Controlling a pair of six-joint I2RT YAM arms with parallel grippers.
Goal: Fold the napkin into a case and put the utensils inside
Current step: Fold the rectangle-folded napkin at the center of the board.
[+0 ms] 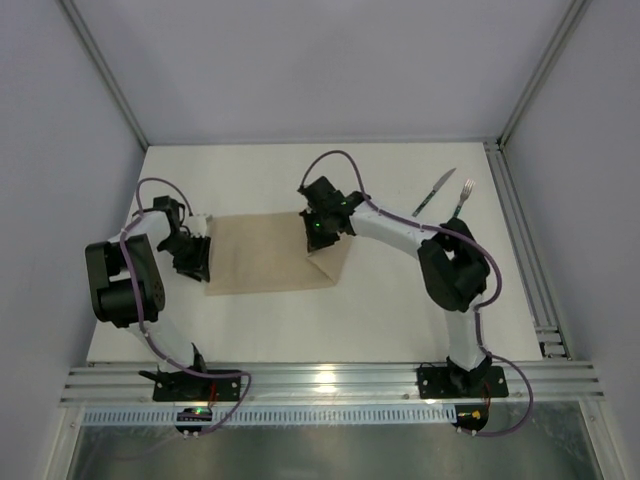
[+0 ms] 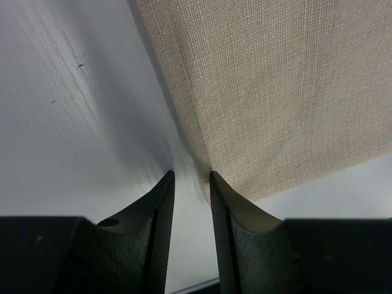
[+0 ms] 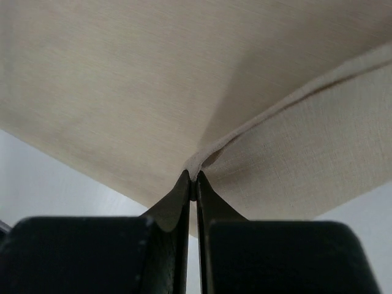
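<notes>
The beige napkin (image 1: 262, 258) lies flat in the middle of the white table. My right gripper (image 1: 318, 236) is shut on its right edge and holds that part raised, so a flap slopes down to the table. In the right wrist view the gripper (image 3: 193, 178) pinches a ridge of the cloth (image 3: 122, 92). My left gripper (image 1: 199, 262) sits at the napkin's left edge, low over the table. Its jaws (image 2: 191, 177) stand apart with the napkin's edge between them, and the napkin's corner (image 2: 275, 92) touches the right fingertip (image 2: 215, 184). The knife (image 1: 434, 192) and fork (image 1: 462, 198) lie side by side at the far right.
Aluminium rails run along the table's right side (image 1: 520, 240) and its near edge (image 1: 330, 380). Grey enclosure walls stand close behind and to both sides. Both arm bases are bolted at the near edge.
</notes>
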